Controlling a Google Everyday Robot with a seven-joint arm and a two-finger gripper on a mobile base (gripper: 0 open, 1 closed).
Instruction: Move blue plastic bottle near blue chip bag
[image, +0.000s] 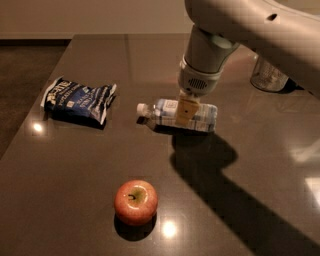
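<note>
The blue plastic bottle (159, 111) lies on its side at the middle of the dark table (75, 200), with its white cap pointing left. My gripper (188, 111) comes down from above and straddles the bottle's middle. One tan finger (185, 114) shows in front of the label, and the other is hidden behind the bottle. The gripper is shut on the bottle. The blue chip bag (77, 100) lies flat to the left, a short gap from the bottle's cap.
A red-yellow apple (136, 201) sits near the front of the table. A clear glass jar (269, 77) stands at the back right, partly behind my arm. The table's left edge runs close to the bag.
</note>
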